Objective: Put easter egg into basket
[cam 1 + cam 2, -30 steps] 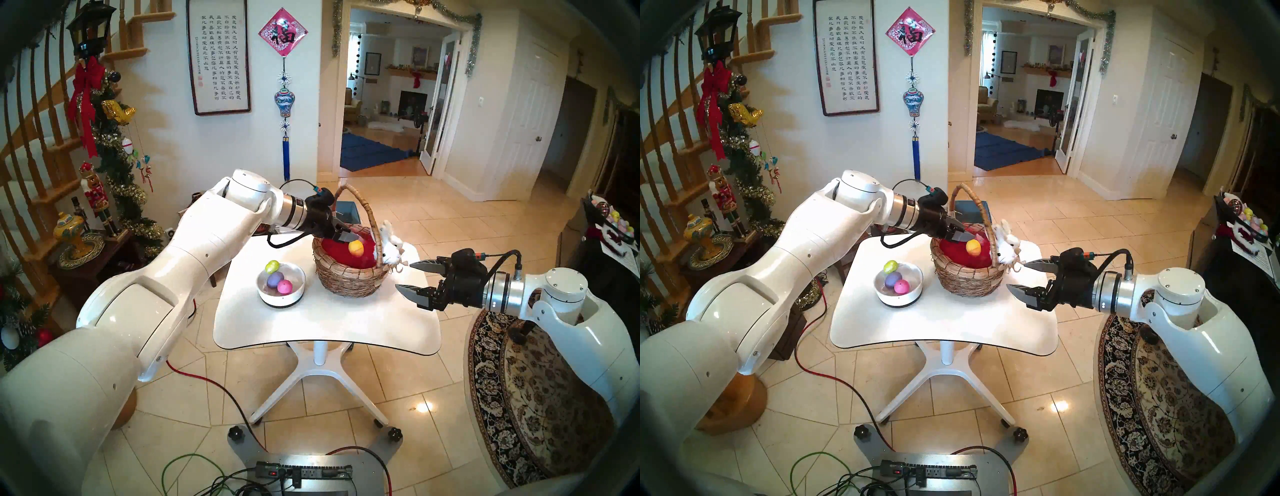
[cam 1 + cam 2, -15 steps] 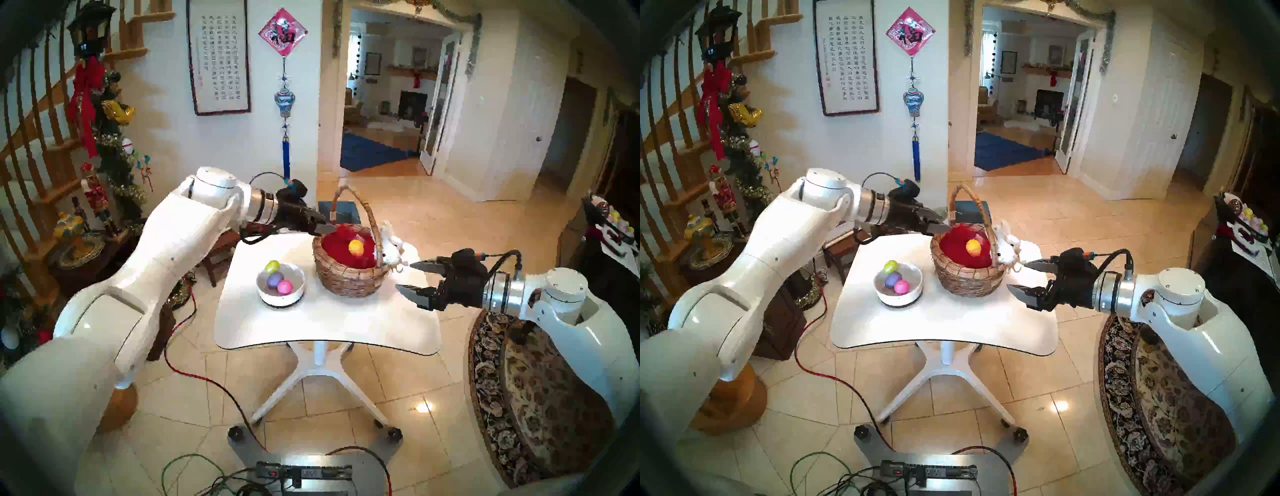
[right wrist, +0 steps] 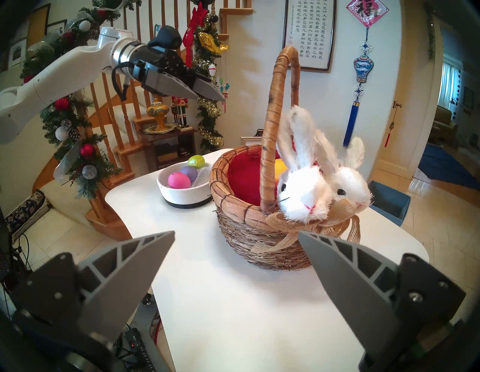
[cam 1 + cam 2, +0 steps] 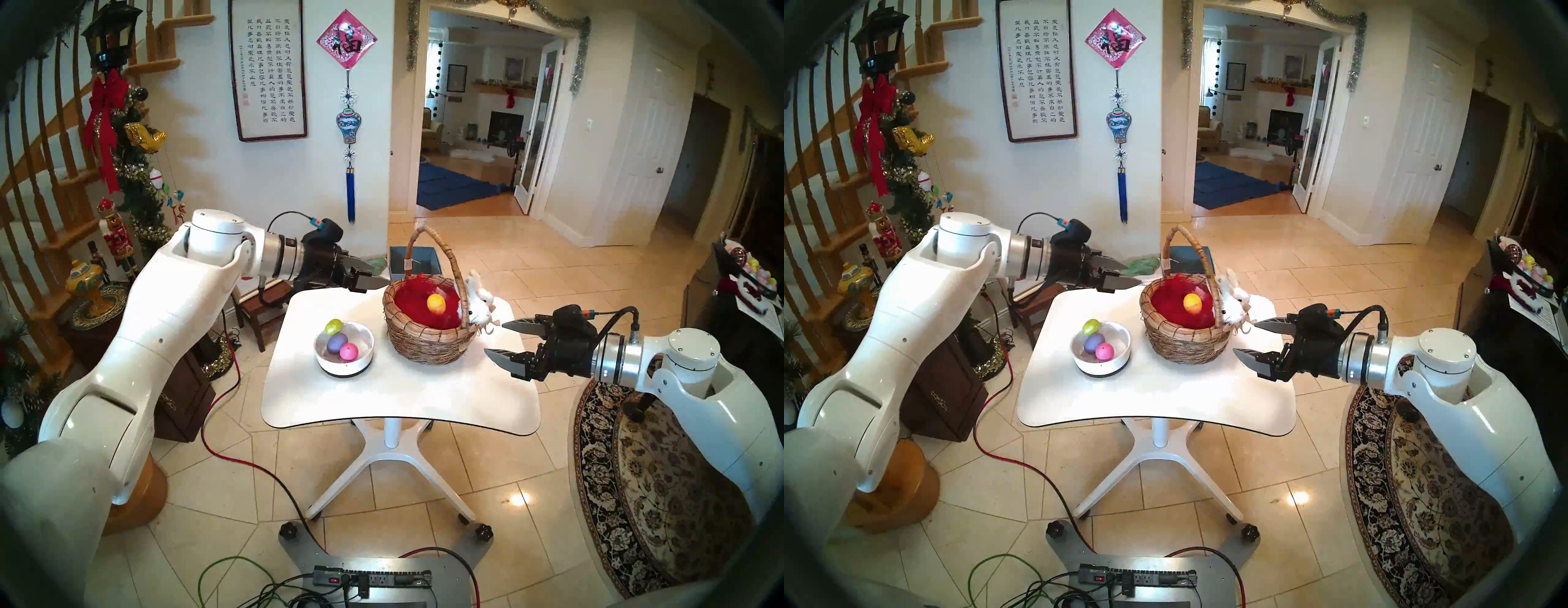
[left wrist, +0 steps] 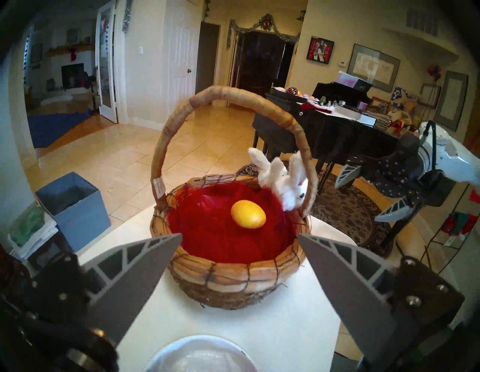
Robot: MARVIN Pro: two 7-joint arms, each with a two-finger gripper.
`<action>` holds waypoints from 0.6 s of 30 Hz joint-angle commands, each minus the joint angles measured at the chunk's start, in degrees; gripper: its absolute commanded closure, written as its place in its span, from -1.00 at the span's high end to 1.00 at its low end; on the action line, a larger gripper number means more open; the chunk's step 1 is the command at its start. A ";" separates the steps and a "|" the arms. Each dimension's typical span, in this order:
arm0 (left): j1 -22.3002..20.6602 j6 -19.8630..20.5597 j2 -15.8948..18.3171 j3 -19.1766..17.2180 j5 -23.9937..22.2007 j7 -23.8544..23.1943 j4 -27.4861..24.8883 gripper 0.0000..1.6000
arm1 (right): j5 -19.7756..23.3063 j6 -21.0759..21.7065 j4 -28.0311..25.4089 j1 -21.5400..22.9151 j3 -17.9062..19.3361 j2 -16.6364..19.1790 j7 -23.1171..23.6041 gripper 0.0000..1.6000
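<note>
The yellow egg point(image 5: 248, 214) lies on the red lining inside the basket point(image 4: 428, 339), its long axis roughly level and running sideways across my left wrist view; I cannot tell which end is the blunt one. The basket stands upright on the white surface point(image 4: 399, 395), handle arching overhead, a white plush bunny point(image 3: 306, 192) on its rim. A second ago my left gripper point(image 4: 371, 278) hung over the lining beside the egg; now it has pulled back outside the rim, fingers spread, holding nothing. My right gripper point(image 4: 502, 344) has stayed just beside the bunny, also spread and empty. A white bowl point(image 4: 344, 348) with three eggs sits near the basket. Tiled floor, a patterned rug point(image 4: 662, 488) and a garlanded staircase point(image 4: 51, 178) surround us.
</note>
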 commanded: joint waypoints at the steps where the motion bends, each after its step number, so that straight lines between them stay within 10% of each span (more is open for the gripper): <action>1: 6.49 0.23 4.42 -3.02 -0.75 3.36 -6.55 1.00 | 0.06 -0.11 -0.06 0.16 0.49 0.12 -0.07 1.00; 18: 12.75 -0.70 5.44 -6.62 1.21 12.40 -11.09 1.00 | 0.08 -0.11 -0.11 0.07 0.58 0.12 -0.09 1.00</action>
